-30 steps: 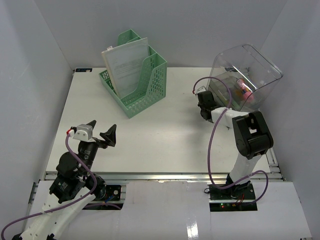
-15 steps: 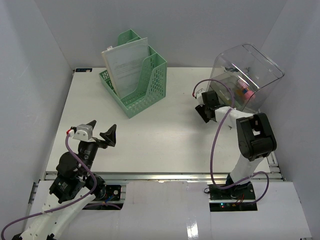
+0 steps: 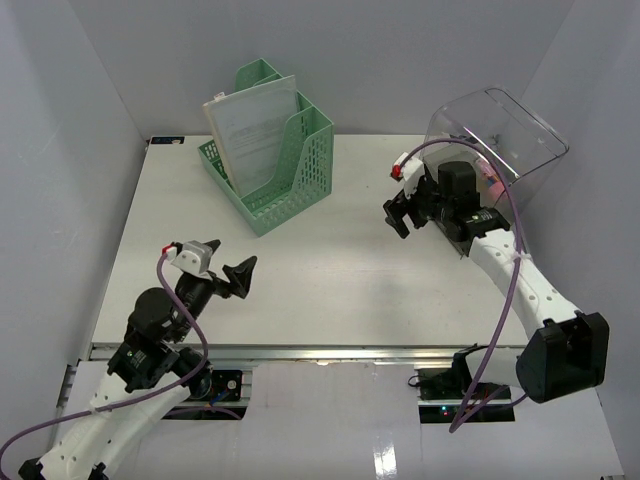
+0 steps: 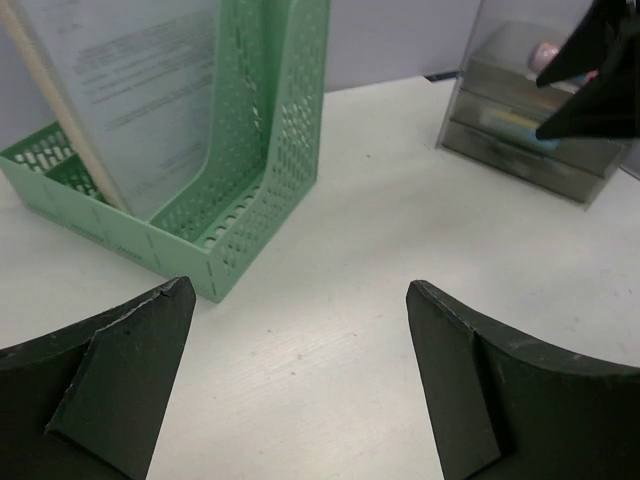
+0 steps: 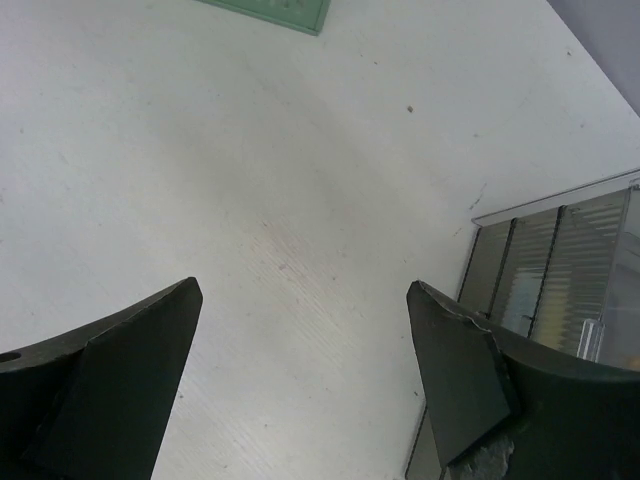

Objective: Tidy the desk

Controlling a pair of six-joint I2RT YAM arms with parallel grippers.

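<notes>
The desk (image 3: 330, 260) lies under both arms, bare between them, so tidying looks nearly done; the next move calls for finding any stray item. The left gripper (image 3: 226, 262) and right gripper (image 3: 398, 212) hover empty, fingers spread. The green file rack (image 3: 290, 185) holds upright papers (image 3: 255, 125). The clear drawer box (image 3: 505, 135) holds something pink (image 3: 491, 181), perhaps an eraser.

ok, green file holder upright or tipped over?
Upright: the file holder stands on its base on the desk, papers standing inside it.
</notes>
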